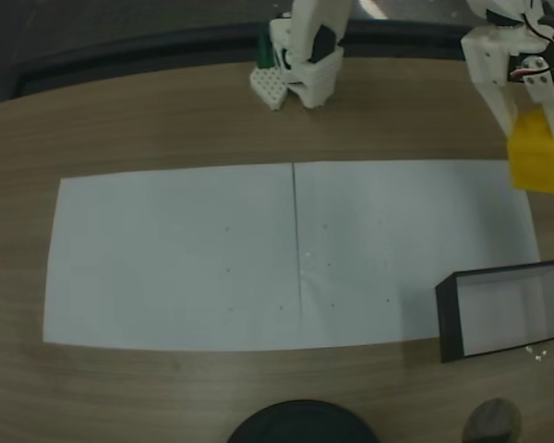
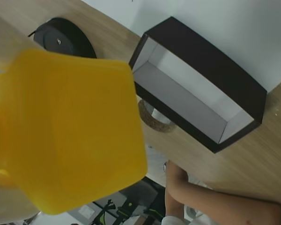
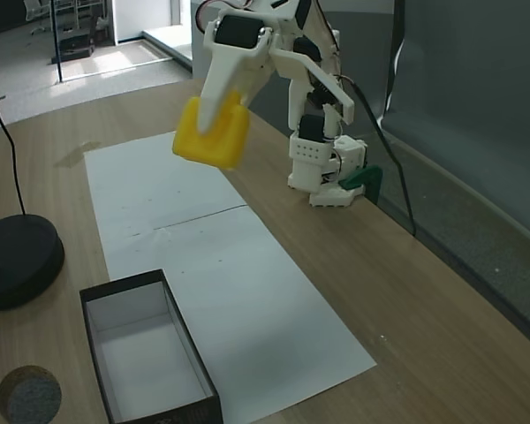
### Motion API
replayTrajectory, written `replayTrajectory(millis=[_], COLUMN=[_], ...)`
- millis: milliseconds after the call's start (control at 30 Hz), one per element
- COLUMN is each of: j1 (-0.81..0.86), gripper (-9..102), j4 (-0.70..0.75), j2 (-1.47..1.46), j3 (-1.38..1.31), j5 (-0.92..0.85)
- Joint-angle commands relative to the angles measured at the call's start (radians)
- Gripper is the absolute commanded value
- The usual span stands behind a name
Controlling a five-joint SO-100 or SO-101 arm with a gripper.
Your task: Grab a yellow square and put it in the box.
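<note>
The yellow square is a bright yellow cube held in the air by my white gripper, which is shut on it. In a fixed view it hangs at the right edge, above the far end of the white paper. In the wrist view the cube covers the left half, close to the lens. The box, black-walled with a white floor, sits empty on the paper's near right corner, well apart from the cube.
A dark round base stands on the wooden table near the box, and a cork coaster lies beside it. The arm's white base is clamped at the far edge. A person's arm shows beyond the table.
</note>
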Motion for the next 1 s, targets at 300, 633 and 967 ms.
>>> replayTrajectory(millis=[300,633,967], j1=[0.043,0.091,0.094], gripper=[8,8,11], j4=[-0.272,-0.357,-0.377], j2=[-0.287,-0.431,-0.443], j3=[-0.058,-0.060,-0.057], j5=[0.008,0.063,0.083])
